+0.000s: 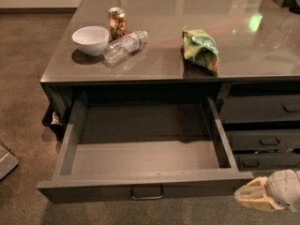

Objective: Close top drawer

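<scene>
The top drawer point(140, 159) is pulled far out from under the counter, its grey inside bare. Its flat charcoal front point(93, 190) faces the camera at the bottom of the view, with a small metal bar handle point(146, 194) at its centre. My gripper point(255, 196), cream-coloured, is low at the bottom right. It points left and sits just off the right end of the drawer front, level with it.
On the counter top point(159, 64) stand a white bowl point(91, 39) and a can point(117, 22), with a plastic bottle point(124, 45) and a green snack bag point(201, 48) lying on it. Slimmer dark drawers point(260, 109) are stacked at the right. A pale object point(4, 161) lies on the carpet at the left.
</scene>
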`<state>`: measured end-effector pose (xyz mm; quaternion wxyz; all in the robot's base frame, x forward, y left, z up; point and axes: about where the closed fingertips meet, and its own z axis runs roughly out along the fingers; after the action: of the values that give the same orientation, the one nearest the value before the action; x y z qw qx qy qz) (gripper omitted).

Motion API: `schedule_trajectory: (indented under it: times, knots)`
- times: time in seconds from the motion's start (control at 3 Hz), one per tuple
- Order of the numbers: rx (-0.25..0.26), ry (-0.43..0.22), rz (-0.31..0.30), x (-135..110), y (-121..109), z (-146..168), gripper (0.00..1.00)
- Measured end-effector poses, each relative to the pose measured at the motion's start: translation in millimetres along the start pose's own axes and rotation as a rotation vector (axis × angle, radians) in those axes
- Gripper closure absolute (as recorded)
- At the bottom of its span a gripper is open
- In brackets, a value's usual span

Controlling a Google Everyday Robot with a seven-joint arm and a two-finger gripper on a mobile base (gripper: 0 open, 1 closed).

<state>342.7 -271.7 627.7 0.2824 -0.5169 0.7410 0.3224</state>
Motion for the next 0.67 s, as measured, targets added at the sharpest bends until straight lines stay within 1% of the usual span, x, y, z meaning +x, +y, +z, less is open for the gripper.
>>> schedule_trajectory:
  times: [0.33,0.67]
  knots:
    - [-0.024,-0.1,0.027,-18.5,-1.6,9.7,1.0]
    - [-0.03,-0.156,0.049,-32.9,-2.5,17.2,1.0]
